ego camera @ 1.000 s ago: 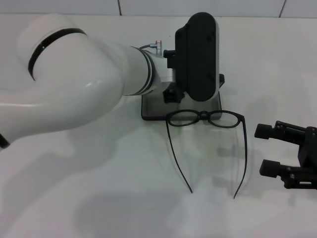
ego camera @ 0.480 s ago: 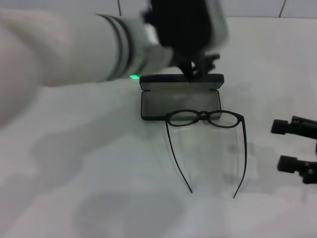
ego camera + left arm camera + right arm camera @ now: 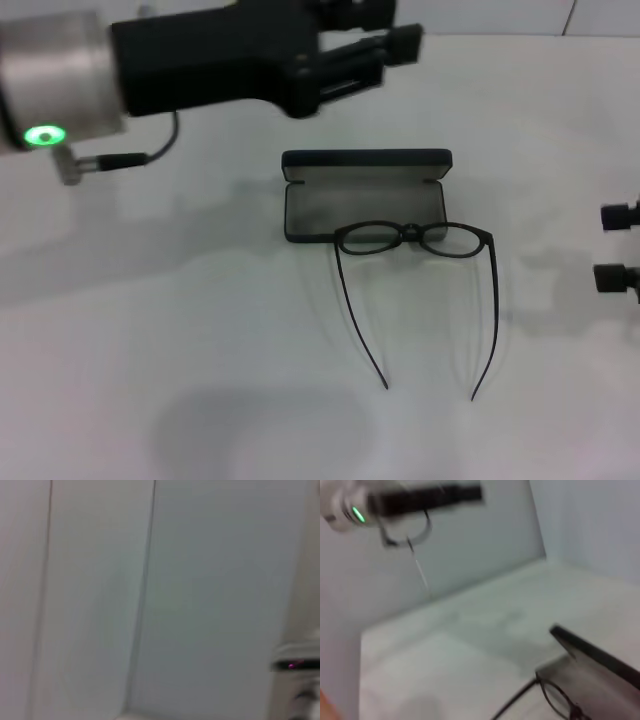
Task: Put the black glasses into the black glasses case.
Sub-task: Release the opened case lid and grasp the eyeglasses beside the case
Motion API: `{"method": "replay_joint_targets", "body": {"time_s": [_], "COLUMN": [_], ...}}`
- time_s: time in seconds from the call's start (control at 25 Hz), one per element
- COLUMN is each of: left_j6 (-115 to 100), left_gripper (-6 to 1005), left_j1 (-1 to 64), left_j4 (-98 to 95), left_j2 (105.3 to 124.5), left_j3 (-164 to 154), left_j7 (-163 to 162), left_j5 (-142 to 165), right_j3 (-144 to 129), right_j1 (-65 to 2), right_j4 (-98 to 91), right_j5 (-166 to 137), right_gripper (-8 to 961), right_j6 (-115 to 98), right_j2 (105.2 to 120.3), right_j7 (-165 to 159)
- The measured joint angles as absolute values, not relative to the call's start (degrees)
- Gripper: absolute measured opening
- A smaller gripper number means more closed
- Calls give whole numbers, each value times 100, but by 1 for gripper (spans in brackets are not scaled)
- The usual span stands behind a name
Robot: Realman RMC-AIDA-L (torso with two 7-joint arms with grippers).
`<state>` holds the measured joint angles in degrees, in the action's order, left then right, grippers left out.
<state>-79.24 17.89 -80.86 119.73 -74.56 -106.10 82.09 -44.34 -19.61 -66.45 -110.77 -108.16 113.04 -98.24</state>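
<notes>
White tabletop [image 3: 200,350] holds the black glasses case [image 3: 365,195] lying open, the black glasses [image 3: 415,240] unfolded, front against its near edge, not yet inside, while left gripper [image 3: 365,45] and right gripper [image 3: 620,247] both hang spread, empty.

No legible text or labels.

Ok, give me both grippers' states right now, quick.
Left gripper: open, holding nothing, raised behind the black glasses case.
Right gripper: open, empty, at the right edge beside the black glasses.
</notes>
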Motion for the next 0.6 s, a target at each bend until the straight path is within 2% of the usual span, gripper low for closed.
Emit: {"method": "replay_joint_targets", "body": {"time_s": [0.16,0.4,0.6], "left_j6": [-8578,-9144,-9290], "left_gripper": [381,380,380], "left_j1": [1810,1810,1767], "left_j4": [-7170,-6067,-5246], "left_j2": [11972,11950,11918], "left_j3": [-7188,-7157,-7132], "left_j7": [-9884,-8735,-8109], "left_j5": [7989,8034,8045], "right_j3": [-4764,-5054,-5323], "right_j1": [-2650,-3976,-4740], "right_j4": [-7085,-6729,-6273], "right_j5": [-11961,-13043,-13488], "right_gripper": [832,824,747], "right_j6": [-10814,-10790,-10662], "right_j2": [11266,11245,11282], "right_j7": [-10522,-10863,-10985]}}
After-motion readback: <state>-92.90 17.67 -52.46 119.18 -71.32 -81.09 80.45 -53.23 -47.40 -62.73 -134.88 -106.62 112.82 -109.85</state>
